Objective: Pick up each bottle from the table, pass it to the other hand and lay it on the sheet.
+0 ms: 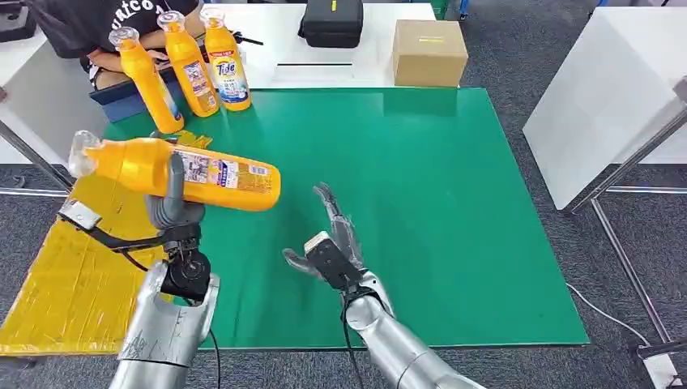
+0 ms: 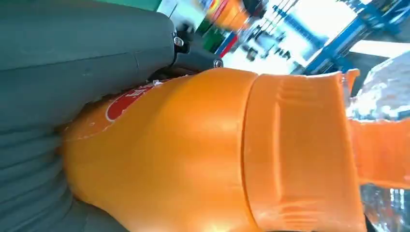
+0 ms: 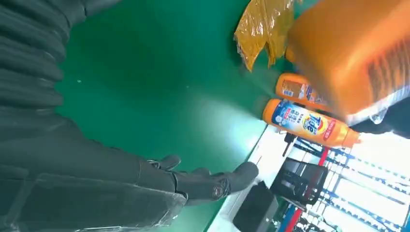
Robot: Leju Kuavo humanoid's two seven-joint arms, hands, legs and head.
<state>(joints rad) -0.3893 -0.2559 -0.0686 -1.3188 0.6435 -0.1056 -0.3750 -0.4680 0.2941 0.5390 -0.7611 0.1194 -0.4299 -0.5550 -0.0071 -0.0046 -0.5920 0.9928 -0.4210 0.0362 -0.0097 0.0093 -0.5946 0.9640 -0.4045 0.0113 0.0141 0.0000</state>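
Observation:
My left hand (image 1: 172,207) grips an orange detergent bottle (image 1: 182,172) held on its side in the air, cap to the left, over the seam between the yellow sheet (image 1: 77,271) and the green mat (image 1: 421,203). The left wrist view shows the bottle's orange body (image 2: 193,154) close up against the hand. My right hand (image 1: 330,243) hovers open over the mat, just right of the bottle's base, holding nothing; its fingers (image 3: 208,183) are spread. Three more orange bottles (image 1: 186,69) stand upright at the mat's far left corner, two of these bottles (image 3: 309,121) showing in the right wrist view.
A person (image 1: 105,32) sits behind the standing bottles. On the white table beyond the mat lie a black case (image 1: 332,23) and a cardboard box (image 1: 428,53). A white table (image 1: 608,97) stands to the right.

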